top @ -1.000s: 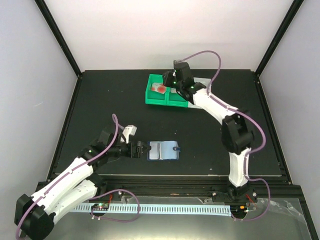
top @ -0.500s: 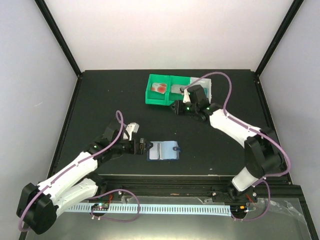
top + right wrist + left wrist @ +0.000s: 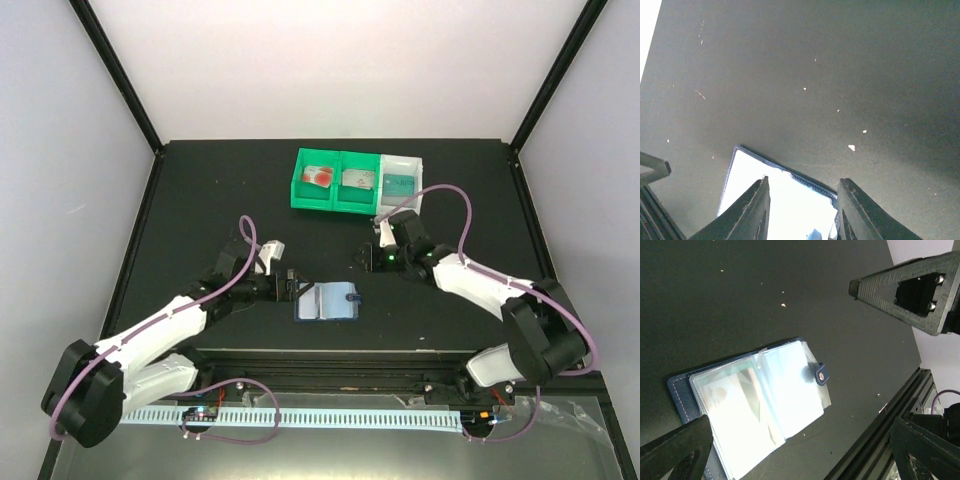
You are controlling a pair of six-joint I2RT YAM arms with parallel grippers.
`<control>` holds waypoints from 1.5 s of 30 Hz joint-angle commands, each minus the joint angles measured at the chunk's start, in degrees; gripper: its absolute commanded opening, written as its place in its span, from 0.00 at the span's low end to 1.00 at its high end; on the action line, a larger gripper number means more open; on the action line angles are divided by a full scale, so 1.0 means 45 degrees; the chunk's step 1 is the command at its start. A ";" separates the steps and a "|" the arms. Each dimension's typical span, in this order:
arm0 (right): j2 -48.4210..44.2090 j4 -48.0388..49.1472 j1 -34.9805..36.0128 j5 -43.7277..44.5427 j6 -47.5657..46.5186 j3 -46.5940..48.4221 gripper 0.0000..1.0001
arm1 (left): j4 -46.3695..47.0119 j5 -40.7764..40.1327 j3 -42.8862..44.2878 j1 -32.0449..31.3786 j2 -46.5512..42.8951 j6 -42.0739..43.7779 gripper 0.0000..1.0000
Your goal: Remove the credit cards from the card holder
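Note:
The card holder [image 3: 328, 302] lies open on the black table, navy outside with pale clear pockets [image 3: 755, 405] and a snap tab. Glare hides whether a card sits in its pockets. My left gripper [image 3: 290, 287] is open just off its left edge, the fingers [image 3: 675, 450] straddling the holder with nothing held. My right gripper [image 3: 368, 258] hovers open behind the holder's far right corner, the holder's edge [image 3: 785, 172] showing between its fingers [image 3: 752, 212]. Three credit cards lie in the trays: red-circled white [image 3: 320, 177], greyish [image 3: 357, 178], teal [image 3: 398, 184].
The green tray [image 3: 300, 195] with two compartments and the white tray [image 3: 415, 170] stand at the back of the table. The table's near edge and a metal rail [image 3: 875, 450] run close in front of the holder.
The right arm has swung from the trays down and forward to the card holder. The left gripper has crept right, closer to the holder's left edge.

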 commanded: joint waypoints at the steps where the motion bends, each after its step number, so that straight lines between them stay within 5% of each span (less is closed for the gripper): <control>1: 0.0431 0.1408 0.0156 -0.0805 -0.0215 -0.0453 0.38 | 0.1110 -0.0026 -0.0311 0.0116 0.0234 -0.0086 0.99; 12: 0.2618 0.2245 0.0932 -0.1369 -0.0373 -0.0405 0.37 | 0.1536 -0.0082 -0.1463 0.0118 0.0086 -0.0619 0.99; 29: 0.2847 0.3456 0.2410 -0.1917 0.0605 -0.0989 0.37 | 0.3181 0.0741 -0.2971 0.0107 -0.0331 -0.1791 0.97; 38: 0.0913 0.1388 0.2411 0.0556 0.0283 -0.0973 0.46 | 0.3675 0.1340 -0.2487 0.0098 0.0236 -0.1404 0.90; 45: 0.1480 0.1315 0.2420 0.1012 0.0282 -0.1208 0.49 | 0.4208 0.1559 -0.2227 0.0104 0.1156 -0.1073 0.86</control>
